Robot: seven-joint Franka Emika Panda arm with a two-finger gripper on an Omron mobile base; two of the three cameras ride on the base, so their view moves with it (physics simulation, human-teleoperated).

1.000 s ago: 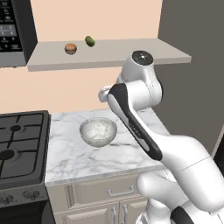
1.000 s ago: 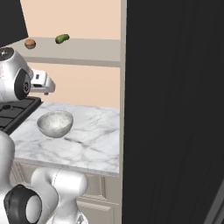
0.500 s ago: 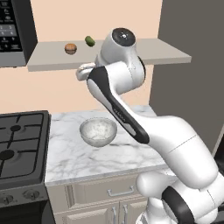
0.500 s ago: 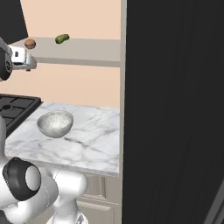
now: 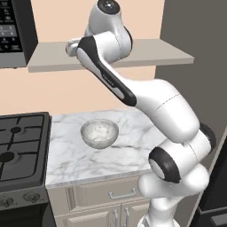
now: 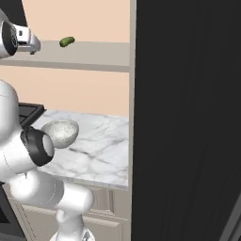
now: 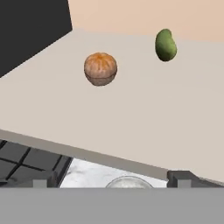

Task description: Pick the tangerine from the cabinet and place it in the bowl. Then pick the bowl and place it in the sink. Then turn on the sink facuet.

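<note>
The tangerine point(image 7: 100, 68) rests on the cabinet shelf point(image 7: 131, 113), ahead of my gripper point(image 7: 112, 181) and well clear of it. Its fingertips point(image 7: 180, 178) stand wide apart, open and empty, back at the shelf's front edge. In the left base view the hand point(image 5: 72, 47) is raised to the cabinet point(image 5: 159, 54) and the arm covers the fruit. The whitish bowl point(image 5: 99, 133) stands on the marble counter below, also seen as a rim point(image 7: 127, 181) under the shelf edge. The sink and its faucet are out of view.
A small green fruit point(image 7: 166, 44) lies on the shelf to the right of the tangerine. A black stove point(image 5: 20, 142) adjoins the counter on the left, with a dark microwave point(image 5: 15, 31) above it. A tall dark panel point(image 6: 188, 117) bounds the right side.
The arm has risen from above the counter to shelf height and swung left, bringing the hand to the shelf's front edge. The jaws stayed open.
</note>
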